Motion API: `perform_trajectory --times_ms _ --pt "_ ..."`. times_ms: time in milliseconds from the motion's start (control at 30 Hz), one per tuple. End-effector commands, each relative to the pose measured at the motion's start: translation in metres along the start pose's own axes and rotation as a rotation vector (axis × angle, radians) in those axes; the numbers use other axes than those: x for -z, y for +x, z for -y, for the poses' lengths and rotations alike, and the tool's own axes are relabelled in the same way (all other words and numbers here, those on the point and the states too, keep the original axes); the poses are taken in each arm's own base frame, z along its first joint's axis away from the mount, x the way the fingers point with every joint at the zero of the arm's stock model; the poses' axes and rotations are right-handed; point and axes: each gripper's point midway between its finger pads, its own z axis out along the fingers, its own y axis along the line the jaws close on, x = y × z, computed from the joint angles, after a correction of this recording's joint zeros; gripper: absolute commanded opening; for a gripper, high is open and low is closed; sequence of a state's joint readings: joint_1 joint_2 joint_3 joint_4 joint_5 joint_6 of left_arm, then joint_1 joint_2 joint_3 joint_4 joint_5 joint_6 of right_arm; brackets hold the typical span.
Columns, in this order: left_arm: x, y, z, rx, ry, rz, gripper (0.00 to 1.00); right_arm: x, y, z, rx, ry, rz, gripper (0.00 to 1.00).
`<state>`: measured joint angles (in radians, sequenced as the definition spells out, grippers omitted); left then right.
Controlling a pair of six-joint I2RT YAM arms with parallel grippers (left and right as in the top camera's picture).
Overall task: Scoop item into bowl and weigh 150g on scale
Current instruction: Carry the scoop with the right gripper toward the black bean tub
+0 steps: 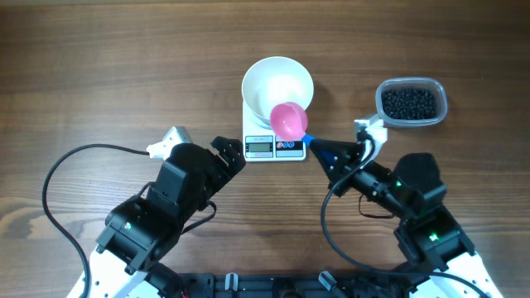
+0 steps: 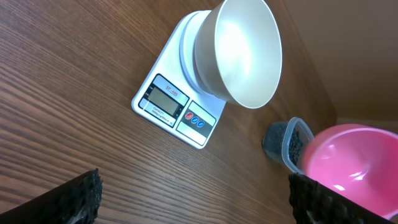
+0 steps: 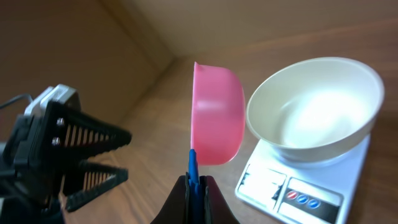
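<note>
Two claws differ: right claw (image 1: 319, 149) pinches the empty pink scoop (image 1: 289, 119) just ahead over the bowl (image 1: 263, 81) on the scale (image 1: 273, 147), left claw (image 1: 230, 154) spread; best swing right to the pellets (image 1: 408, 102), dig level.

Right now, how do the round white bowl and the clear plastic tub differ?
The round white bowl is opaque and circular; the clear plastic tub is see-through and rounded-rectangular. The bowl is empty, while the tub holds small black pellets. The bowl sits on the white kitchen scale; the tub rests directly on the wooden table. Both are open-topped and upright.
</note>
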<state>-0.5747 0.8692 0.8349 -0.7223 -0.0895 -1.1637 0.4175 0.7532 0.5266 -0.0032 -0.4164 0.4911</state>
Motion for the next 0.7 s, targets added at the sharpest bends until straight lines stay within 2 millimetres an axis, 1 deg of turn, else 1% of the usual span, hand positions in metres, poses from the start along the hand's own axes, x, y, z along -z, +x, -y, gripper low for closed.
perform_trajectory --times_ms 0,33,67,133,233,300,333,367,400,533,667 --pt "0.0 -0.005 -0.003 -0.012 -0.011 0.026 1.0 0.015 -0.033 0.003 0.04 0.036 0.106 0.05" --pt "0.0 -0.005 -0.003 -0.012 -0.011 0.025 1.0 0.019 -0.038 0.005 0.042 0.048 0.122 0.04" --pt "0.0 -0.004 -0.003 -0.012 -0.009 0.021 0.97 0.023 -0.044 0.007 0.046 0.06 0.139 0.05" --pt "0.0 -0.004 -0.003 -0.012 -0.008 0.019 0.85 0.028 -0.052 0.006 0.073 0.066 0.155 0.05" --pt "0.0 -0.004 -0.003 -0.012 -0.009 0.019 0.51 0.036 -0.063 0.005 0.117 0.093 0.157 0.05" --pt "0.0 -0.004 -0.003 -0.012 -0.009 0.019 0.27 0.044 -0.072 0.006 0.159 0.146 0.146 0.05" --pt "0.0 -0.004 -0.003 -0.012 -0.009 0.02 0.2 0.049 -0.078 0.008 0.17 0.183 0.147 0.04" --pt "0.0 -0.004 -0.003 -0.012 -0.008 0.02 0.11 0.054 -0.083 0.01 0.179 0.22 0.149 0.05" --pt "0.0 -0.004 -0.003 -0.012 -0.008 0.019 0.05 0.059 -0.089 0.011 0.191 0.25 0.154 0.04" --pt "0.0 -0.004 -0.003 -0.012 -0.008 0.02 0.04 0.072 -0.103 0.011 0.223 0.317 0.167 0.04" --pt "0.0 -0.004 0.0 -0.012 0.002 0.022 0.04 0.073 -0.1 0.012 0.213 0.324 0.156 0.04"
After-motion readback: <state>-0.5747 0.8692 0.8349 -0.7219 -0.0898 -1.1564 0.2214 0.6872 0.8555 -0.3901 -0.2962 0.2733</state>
